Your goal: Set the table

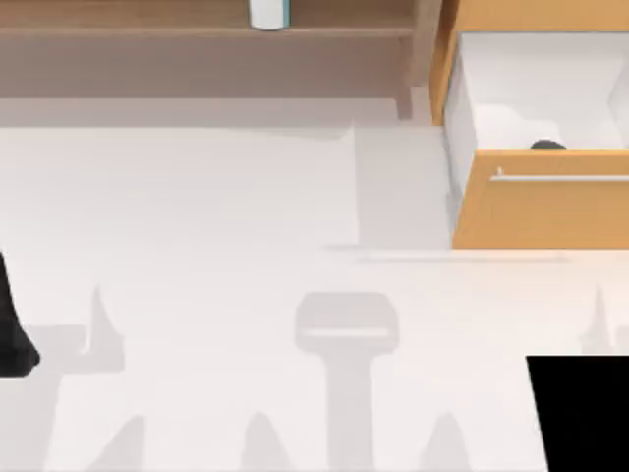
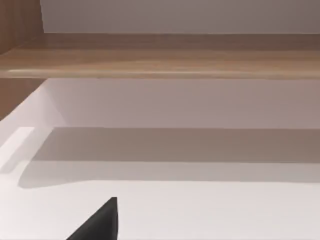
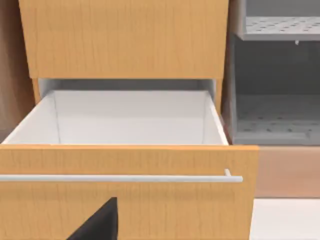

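The table (image 1: 197, 295) — a wide, smooth white top spanning the foreground, judged rigid, heavy and slippery, offers no hold; drawer (image 1: 536, 187) stands open at right; left gripper (image 1: 12, 334) and right gripper (image 1: 580, 413) — finger state indeterminable.

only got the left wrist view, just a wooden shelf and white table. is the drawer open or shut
Observer: Open. The drawer is pulled out over the table, at the upper right of the top view.
Operator: anything in it
Observer: One small dark thing lies just behind the drawer's front panel. I cannot tell what it is.
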`<state>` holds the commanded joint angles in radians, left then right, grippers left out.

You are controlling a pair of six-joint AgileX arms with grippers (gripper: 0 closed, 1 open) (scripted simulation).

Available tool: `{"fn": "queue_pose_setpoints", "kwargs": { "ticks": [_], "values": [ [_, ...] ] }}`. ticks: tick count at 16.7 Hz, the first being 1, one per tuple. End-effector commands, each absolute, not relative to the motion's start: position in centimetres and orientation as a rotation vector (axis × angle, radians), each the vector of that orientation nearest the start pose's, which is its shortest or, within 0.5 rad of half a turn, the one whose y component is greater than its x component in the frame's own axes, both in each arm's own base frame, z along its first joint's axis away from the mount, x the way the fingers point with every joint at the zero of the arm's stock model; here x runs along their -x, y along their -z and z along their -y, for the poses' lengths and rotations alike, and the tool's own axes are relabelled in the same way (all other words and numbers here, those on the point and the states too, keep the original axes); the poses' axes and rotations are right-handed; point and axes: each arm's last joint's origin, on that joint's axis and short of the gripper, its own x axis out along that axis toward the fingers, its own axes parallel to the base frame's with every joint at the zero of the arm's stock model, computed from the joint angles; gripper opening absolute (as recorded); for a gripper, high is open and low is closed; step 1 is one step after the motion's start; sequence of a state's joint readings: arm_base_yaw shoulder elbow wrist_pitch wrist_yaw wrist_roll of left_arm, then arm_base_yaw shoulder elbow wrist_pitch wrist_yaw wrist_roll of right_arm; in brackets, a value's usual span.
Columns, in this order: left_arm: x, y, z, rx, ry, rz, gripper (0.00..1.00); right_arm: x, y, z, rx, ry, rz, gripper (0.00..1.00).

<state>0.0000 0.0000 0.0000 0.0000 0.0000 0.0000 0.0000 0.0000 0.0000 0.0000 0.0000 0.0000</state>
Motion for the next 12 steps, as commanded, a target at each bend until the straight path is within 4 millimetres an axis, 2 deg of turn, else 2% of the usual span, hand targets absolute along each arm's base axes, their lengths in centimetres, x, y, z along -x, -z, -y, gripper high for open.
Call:
{"fn": "queue_pose_setpoints", "kwargs": {
  "ticks": [3, 6, 9, 12],
  "values": [
    [-10.6, -16.0, 0.1, 0.000, 0.000, 0.000, 1.00, -10.6, -16.2, 0.1, -0.001, 0.000, -0.006, 1.00],
    [-10.6, -16.0, 0.1, 0.000, 0.000, 0.000, 1.00, -10.7, -17.7, 0.1, -0.013, 0.002, -0.065, 1.00],
    [-10.6, -16.0, 0.1, 0.000, 0.000, 0.000, 1.00, -11.6, -21.0, 0.0, -0.034, 0.002, -0.175, 1.00],
    [-10.6, -16.0, 0.1, 0.000, 0.000, 0.000, 1.00, -14.3, -25.4, -0.3, -0.059, 0.002, -0.325, 1.00]
  ]
}}
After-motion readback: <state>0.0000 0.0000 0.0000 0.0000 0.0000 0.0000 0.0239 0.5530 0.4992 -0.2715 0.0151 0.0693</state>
